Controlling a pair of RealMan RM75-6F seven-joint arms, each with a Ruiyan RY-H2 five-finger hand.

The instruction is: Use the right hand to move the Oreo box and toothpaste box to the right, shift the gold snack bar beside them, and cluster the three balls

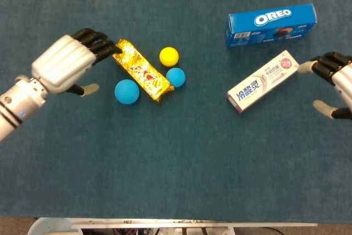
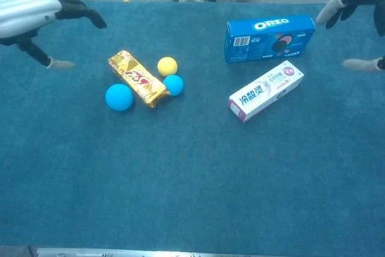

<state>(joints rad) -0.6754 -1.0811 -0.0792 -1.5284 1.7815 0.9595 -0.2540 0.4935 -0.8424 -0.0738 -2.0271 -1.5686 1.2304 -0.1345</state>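
"OREO" on the blue box (image 1: pixel 271 24)

A table (image 1: pixel 181 163) covered in blue carpet-like cloth carried everything. At its far right lay the Oreo box (image 1: pixel 271 25), with the toothpaste box (image 1: pixel 264 81) angled just in front of it, the two close but apart. Left of centre sat the gold snack bar (image 1: pixel 141 70), lying diagonally. A large blue ball (image 1: pixel 126 91) rested against its near left side; a small blue ball (image 1: pixel 175 76) and a yellow ball (image 1: pixel 169 56) sat just beside its right edge.
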